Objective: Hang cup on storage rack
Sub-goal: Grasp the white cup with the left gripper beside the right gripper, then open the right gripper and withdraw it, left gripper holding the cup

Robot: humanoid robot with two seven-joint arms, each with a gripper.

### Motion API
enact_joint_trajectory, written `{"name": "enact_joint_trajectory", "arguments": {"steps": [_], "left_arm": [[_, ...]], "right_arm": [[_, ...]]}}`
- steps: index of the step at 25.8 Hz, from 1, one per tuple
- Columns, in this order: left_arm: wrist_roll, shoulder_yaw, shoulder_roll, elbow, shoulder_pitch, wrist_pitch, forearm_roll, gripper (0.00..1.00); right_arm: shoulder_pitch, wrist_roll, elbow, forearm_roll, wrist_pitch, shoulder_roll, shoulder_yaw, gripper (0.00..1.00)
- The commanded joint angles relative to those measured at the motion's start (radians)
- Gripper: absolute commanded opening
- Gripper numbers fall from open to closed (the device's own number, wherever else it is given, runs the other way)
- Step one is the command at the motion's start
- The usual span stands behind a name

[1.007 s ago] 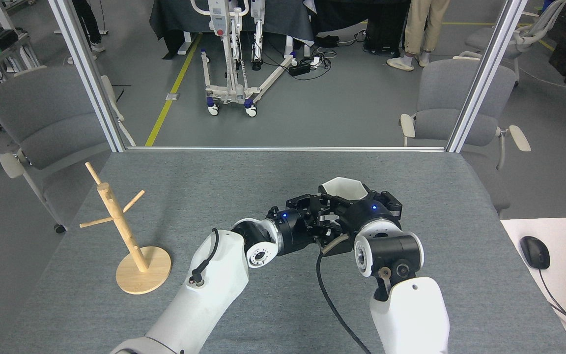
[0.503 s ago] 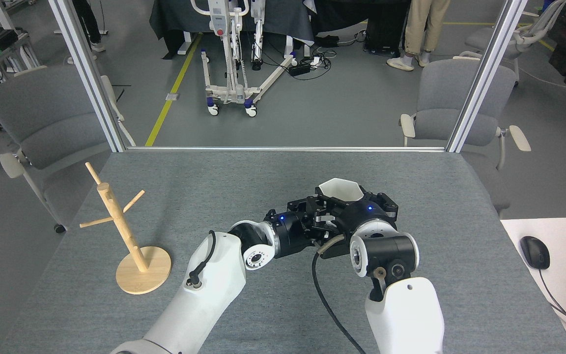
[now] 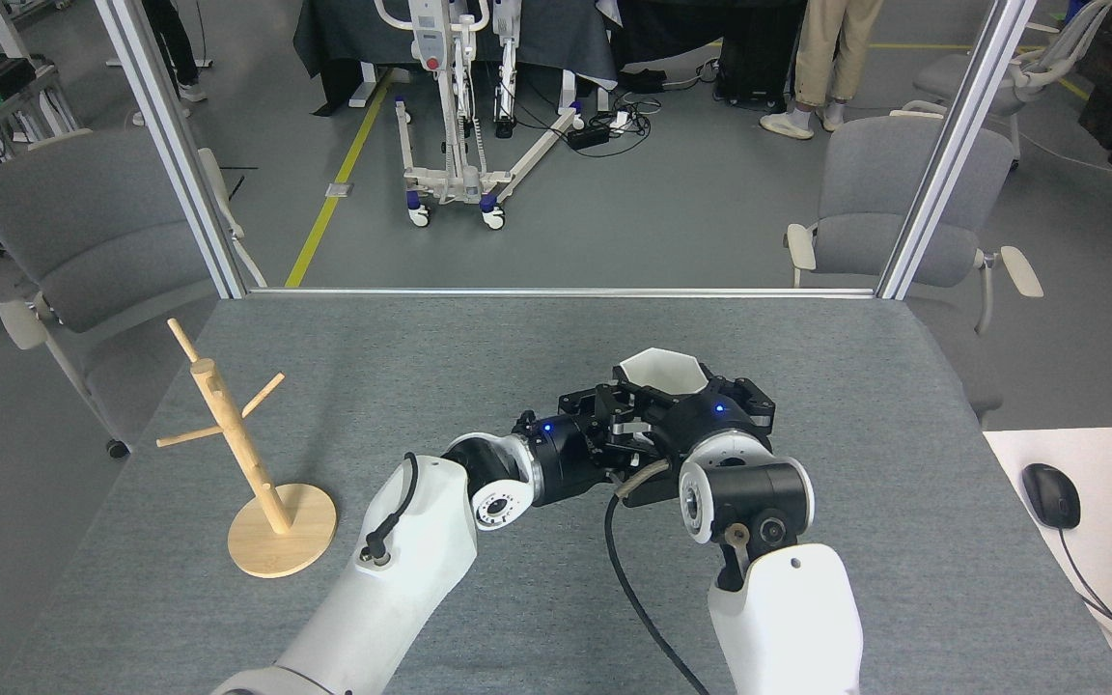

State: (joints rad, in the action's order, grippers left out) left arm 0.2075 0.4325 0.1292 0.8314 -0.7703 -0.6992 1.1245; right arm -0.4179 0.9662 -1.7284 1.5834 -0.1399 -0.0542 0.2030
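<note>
— How's the light?
— Bright, even, from overhead. Soft shadows only, a faint one beside the rack [image 3: 245,454] on the counter [image 3: 479,338].
— Glare?
— A mild sheen on the white arm shells. The picture's sharp throughout; the frame posts lean outward toward the edges.

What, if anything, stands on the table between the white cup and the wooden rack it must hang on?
Nothing visible: bare grey table lies between the cup, held up among both grippers, and the storage rack at the left. Only the robot's own left arm crosses nearby.
</note>
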Motion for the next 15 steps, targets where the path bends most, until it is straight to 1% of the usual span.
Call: {"name": "enact_joint_trajectory", "arguments": {"steps": [1, 2, 3, 4, 5, 6, 8, 15], "left_arm": [[0.003, 0.0, 0.0, -0.002, 0.0, 0.076, 0.0, 0.0], [0.003, -0.001, 0.0, -0.002, 0.0, 0.078, 0.0, 0.0], [0.003, 0.0, 0.0, -0.002, 0.0, 0.078, 0.0, 0.0], [0.003, -0.001, 0.001, -0.003, 0.0, 0.079, 0.0, 0.0], [0.003, 0.0, 0.001, -0.005, 0.0, 0.081, 0.0, 0.0], [0.003, -0.001, 0.0, -0.005, 0.0, 0.083, 0.0, 0.0], [0.003, -0.001, 0.0, -0.006, 0.0, 0.084, 0.0, 0.0], [0.004, -0.001, 0.0, -0.006, 0.009, 0.084, 0.0, 0.0]], "right_arm": [[-0.001, -0.011, 0.001, -0.002, 0.003, -0.001, 0.013, 0.39], [-0.001, -0.015, 0.001, -0.002, 0.003, -0.001, 0.012, 0.5], [-0.001, -0.021, 0.001, -0.003, 0.003, -0.001, 0.01, 0.59], [-0.001, -0.029, 0.001, -0.005, 0.003, -0.001, 0.01, 0.75], [-0.001, -0.041, 0.001, -0.005, 0.002, -0.001, 0.009, 0.96], [-0.001, -0.058, 0.001, -0.01, 0.002, -0.001, 0.007, 0.99], [0.001, -0.107, 0.001, -0.016, 0.002, -0.001, 0.006, 0.99], [0.007, -0.346, 0.015, -0.045, 0.002, 0.001, 0.003, 0.99]]}}
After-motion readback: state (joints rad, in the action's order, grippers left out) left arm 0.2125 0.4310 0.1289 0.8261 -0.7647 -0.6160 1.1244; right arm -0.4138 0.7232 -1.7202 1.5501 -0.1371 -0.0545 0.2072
